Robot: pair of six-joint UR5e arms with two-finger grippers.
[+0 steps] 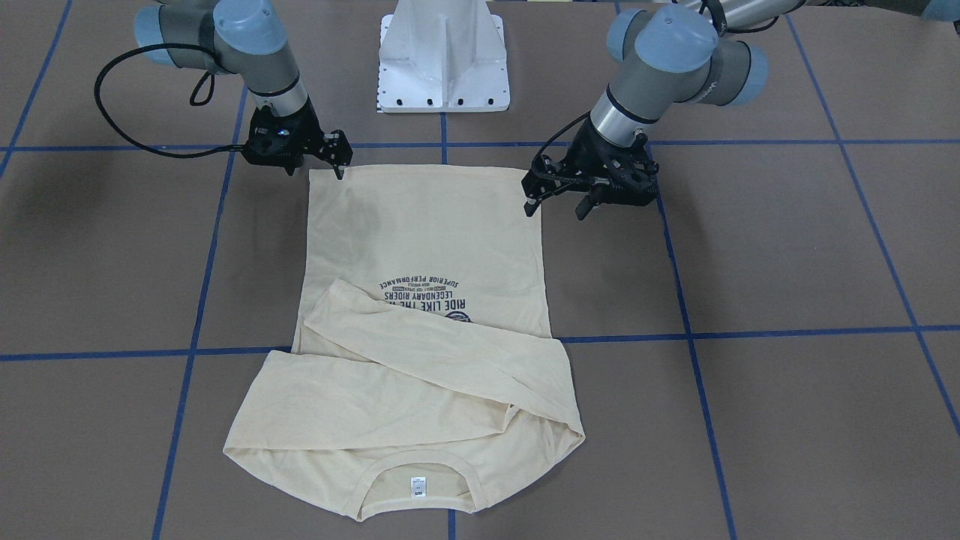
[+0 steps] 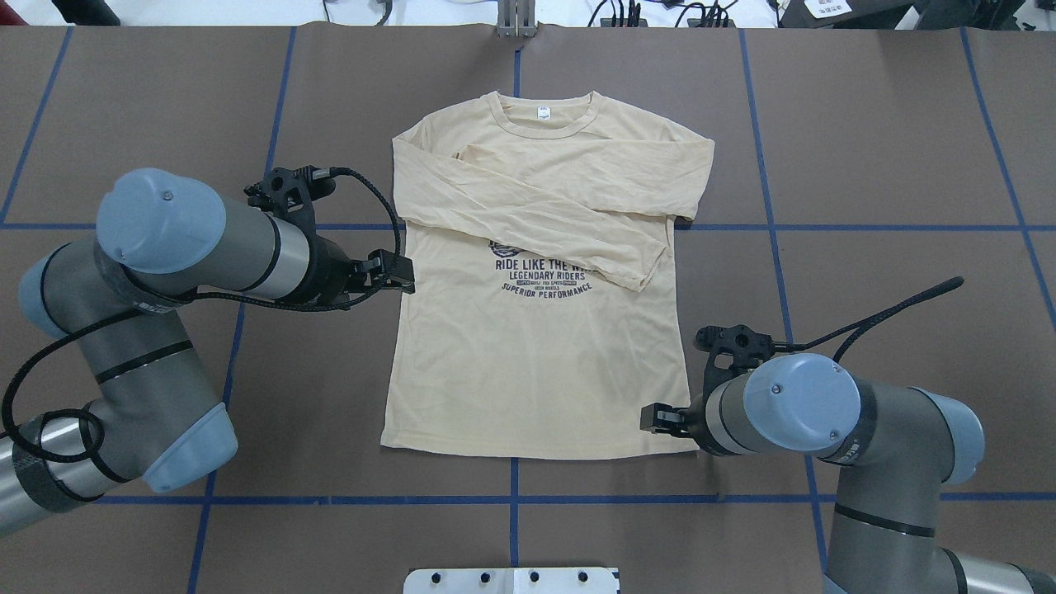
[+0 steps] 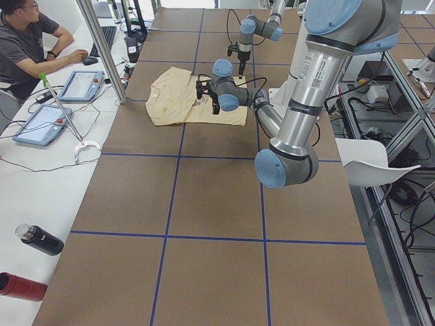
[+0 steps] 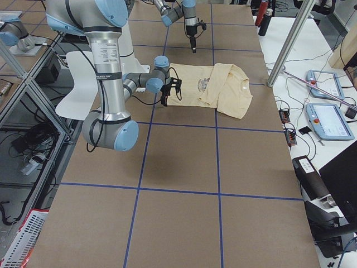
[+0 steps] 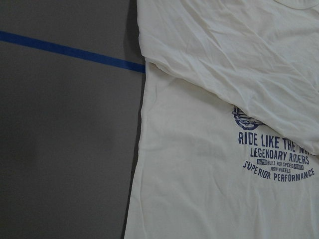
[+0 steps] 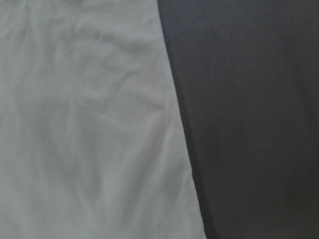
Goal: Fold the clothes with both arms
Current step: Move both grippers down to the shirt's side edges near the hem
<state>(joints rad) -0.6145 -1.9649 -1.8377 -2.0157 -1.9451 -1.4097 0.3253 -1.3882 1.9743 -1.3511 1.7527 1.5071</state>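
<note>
The cream-yellow shirt (image 2: pixel 536 363) lies flat on the brown table, print up, collar and white neck label (image 1: pixel 417 487) at the far side from the robot. Both long sleeves (image 2: pixel 569 223) are folded across the chest and cover part of the navy print (image 1: pixel 424 289). My left gripper (image 2: pixel 407 276) hovers open just off the shirt's left side edge, level with the print. Low over the hem's right corner, my right gripper (image 2: pixel 653 418) stands open too, holding nothing. The left wrist view shows the shirt's edge (image 5: pixel 142 124) from above; the right wrist view shows the right side edge (image 6: pixel 179 124) close up.
The white pedestal base (image 1: pixel 442 67) stands behind the hem, between the arms. Blue tape lines (image 2: pixel 866 227) grid the table. A seated person (image 3: pixel 27 41) works at a side bench with tablets (image 3: pixel 81 85) and two bottles (image 3: pixel 37 239).
</note>
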